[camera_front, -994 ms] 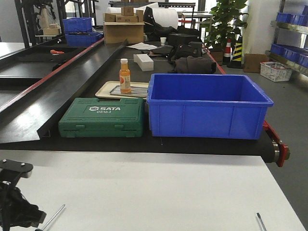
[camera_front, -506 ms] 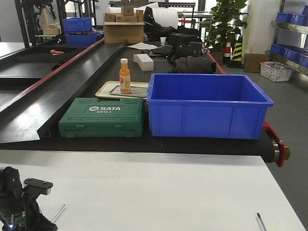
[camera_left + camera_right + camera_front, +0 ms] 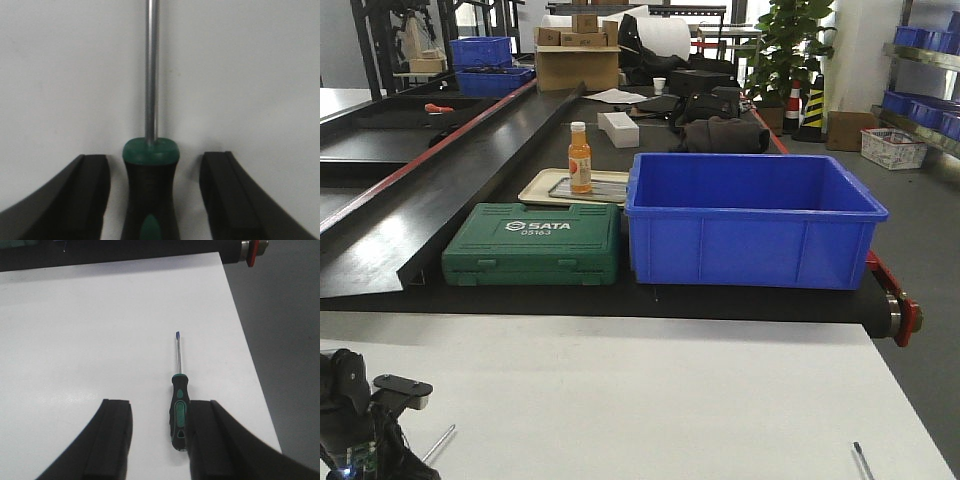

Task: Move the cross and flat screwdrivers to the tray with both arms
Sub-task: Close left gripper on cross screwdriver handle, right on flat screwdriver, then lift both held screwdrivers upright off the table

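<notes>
Screwdriver [image 3: 150, 195] lies centred within spread left end effector [image 3: 155, 164].

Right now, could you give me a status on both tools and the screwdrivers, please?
Left tool open, straddling left screwdriver's handle. Right tool open, right screwdriver off-centre between jaws. Orange bottle on tray.

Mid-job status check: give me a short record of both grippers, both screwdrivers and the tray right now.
left gripper: open, gaps between fingers and left screwdriver
left screwdriver: lying on white table, centred between fingers
right gripper: open
right screwdriver: lying on table, off centre, close beside one finger
tray: on black belt beyond green case, orange bottle standing in it
</notes>
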Motion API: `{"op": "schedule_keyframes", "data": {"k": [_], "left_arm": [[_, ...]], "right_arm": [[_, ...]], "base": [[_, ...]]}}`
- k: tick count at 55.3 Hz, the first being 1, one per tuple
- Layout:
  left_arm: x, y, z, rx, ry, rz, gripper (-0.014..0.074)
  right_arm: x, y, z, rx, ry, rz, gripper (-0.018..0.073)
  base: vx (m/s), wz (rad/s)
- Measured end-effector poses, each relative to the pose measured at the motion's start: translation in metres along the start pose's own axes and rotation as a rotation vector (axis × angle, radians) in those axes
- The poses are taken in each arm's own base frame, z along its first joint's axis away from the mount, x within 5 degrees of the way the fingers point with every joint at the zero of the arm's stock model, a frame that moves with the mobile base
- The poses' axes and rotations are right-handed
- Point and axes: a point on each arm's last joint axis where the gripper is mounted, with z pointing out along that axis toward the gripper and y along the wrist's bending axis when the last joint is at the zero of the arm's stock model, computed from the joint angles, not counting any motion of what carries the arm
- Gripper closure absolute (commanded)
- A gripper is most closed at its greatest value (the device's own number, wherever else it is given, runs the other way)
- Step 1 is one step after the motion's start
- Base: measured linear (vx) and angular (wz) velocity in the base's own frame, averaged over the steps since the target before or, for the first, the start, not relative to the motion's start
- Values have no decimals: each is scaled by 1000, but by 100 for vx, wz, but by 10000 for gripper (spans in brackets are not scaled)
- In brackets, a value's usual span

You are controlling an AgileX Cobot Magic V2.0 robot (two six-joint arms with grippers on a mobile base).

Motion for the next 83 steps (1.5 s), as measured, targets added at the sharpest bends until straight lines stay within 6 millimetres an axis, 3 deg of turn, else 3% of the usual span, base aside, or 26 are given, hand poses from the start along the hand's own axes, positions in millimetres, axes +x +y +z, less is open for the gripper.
{"op": "schedule_keyframes", "data": {"k": [13,26,37,48,56,83], "left_arm": [[2,0,0,5,19,2,605],[2,-2,-1,20,31,-6,601],[2,-2,-1,22,31,-7,598],[2,-2,-1,22,31,-7,597],[2,-2,-1,22,31,-7,596],[2,-2,-1,22,29,-7,596]], "right_arm": [[-42,6,12,12,128,28,161],[-84,4,56,79,311,28,150],[-104,2,115,96,467,-54,150],[-85,-3,176,112,657,-68,150],[-65,-6,205,121,728,-61,150],[-17,-14,257,133,826,-66,150]], "base": [[0,0],[0,0],[0,0],[0,0],[0,0],[0,0]]}}
